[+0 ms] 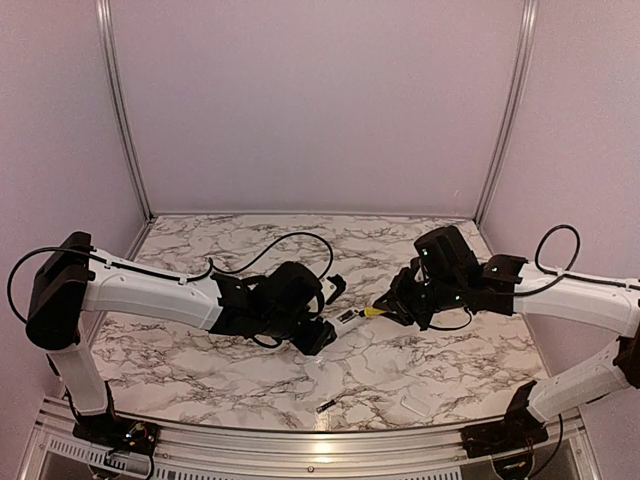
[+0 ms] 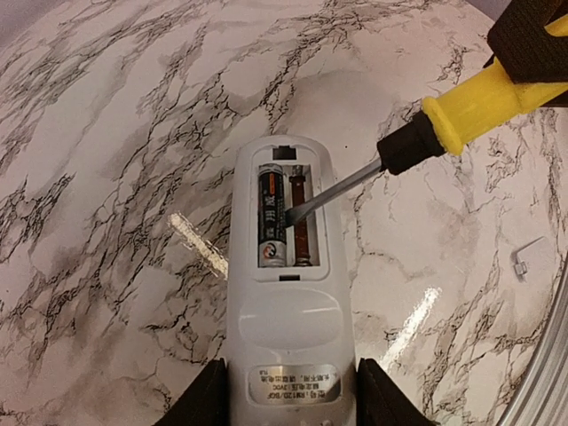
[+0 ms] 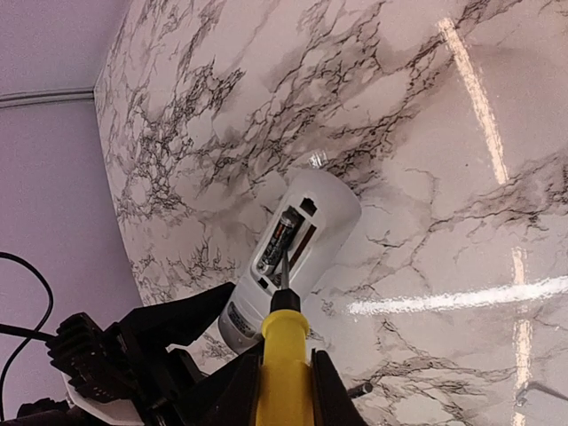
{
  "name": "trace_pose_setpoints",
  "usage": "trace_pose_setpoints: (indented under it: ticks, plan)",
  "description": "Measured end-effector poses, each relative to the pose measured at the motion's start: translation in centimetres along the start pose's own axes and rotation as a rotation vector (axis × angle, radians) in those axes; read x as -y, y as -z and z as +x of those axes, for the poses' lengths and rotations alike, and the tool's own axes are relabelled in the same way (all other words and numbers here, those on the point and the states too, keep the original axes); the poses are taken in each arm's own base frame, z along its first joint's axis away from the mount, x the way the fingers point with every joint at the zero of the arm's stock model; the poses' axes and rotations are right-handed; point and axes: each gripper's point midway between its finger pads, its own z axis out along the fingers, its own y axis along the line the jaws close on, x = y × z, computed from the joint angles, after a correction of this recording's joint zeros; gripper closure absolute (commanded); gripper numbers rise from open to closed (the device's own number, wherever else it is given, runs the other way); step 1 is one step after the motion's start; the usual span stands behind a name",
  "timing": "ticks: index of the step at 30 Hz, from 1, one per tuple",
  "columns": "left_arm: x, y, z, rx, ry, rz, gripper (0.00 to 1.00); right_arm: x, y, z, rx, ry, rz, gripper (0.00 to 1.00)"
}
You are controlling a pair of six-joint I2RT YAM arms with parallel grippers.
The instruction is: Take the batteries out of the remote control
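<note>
The table (image 2: 106, 133) is white with dark grey wiggly lines, like marble, and the walls (image 1: 300, 100) are a pale pinky purple. The remote control (image 2: 288, 311) is white with a shiny silver label. The battery (image 2: 272, 213) in it is black with a bit of orange and a white end, beside a reddish-brown slot. The screwdriver (image 2: 479, 111) has a yellow handle, a black collar and a silver shaft, and the arms (image 1: 150, 295) are white and black.

Label (image 2: 293, 383) on the remote control (image 2: 286, 324) and battery (image 2: 272, 217) print unreadable
</note>
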Motion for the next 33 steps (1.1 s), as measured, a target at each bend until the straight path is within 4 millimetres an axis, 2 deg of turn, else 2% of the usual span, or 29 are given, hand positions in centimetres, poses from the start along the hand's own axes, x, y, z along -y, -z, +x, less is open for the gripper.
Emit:
trace_pose_setpoints:
  ticks: [33]
  plan:
    - [1.5,-1.7,2.9,-0.063,0.018,0.09,1.0,3.3,-2.1,1.4,-0.061,-0.034,0.06,1.0]
